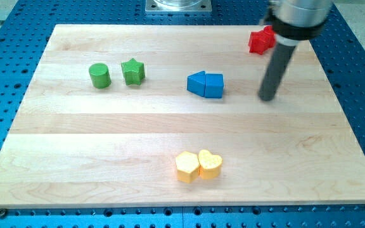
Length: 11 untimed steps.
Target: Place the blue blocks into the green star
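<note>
Two blue blocks sit touching near the board's middle top: a blue triangular block (196,83) on the left and a blue cube (214,85) on the right. The green star (133,71) stands further to the view's left, apart from them. My tip (268,97) rests on the board to the right of the blue cube, with a clear gap between them. The rod rises up toward the view's top right.
A green cylinder (99,75) stands just left of the green star. A red block (260,40) sits near the top right, partly behind the rod. A yellow hexagon (187,166) and a yellow heart (210,164) touch near the bottom middle. The wooden board (56,158) lies on a blue perforated table.
</note>
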### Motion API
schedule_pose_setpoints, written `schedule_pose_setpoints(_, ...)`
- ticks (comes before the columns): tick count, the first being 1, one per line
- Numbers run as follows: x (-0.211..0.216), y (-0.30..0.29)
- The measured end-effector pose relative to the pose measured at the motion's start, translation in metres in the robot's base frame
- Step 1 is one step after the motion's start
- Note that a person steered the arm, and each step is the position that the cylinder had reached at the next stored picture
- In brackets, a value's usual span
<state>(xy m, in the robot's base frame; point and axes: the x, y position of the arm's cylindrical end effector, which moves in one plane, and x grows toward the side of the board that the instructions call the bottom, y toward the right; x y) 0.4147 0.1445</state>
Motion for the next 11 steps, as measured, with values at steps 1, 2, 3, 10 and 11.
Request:
schedule_pose_setpoints(1, -0.016, -0.036)
schedule_pose_setpoints(2, -0.026, -0.036)
schedule_pose_setpoints(3, 0.000, -0.088)
schedule_pose_setpoints(10, -0.002, -0.166)
schedule_pose_setpoints(11, -0.022, -0.125)
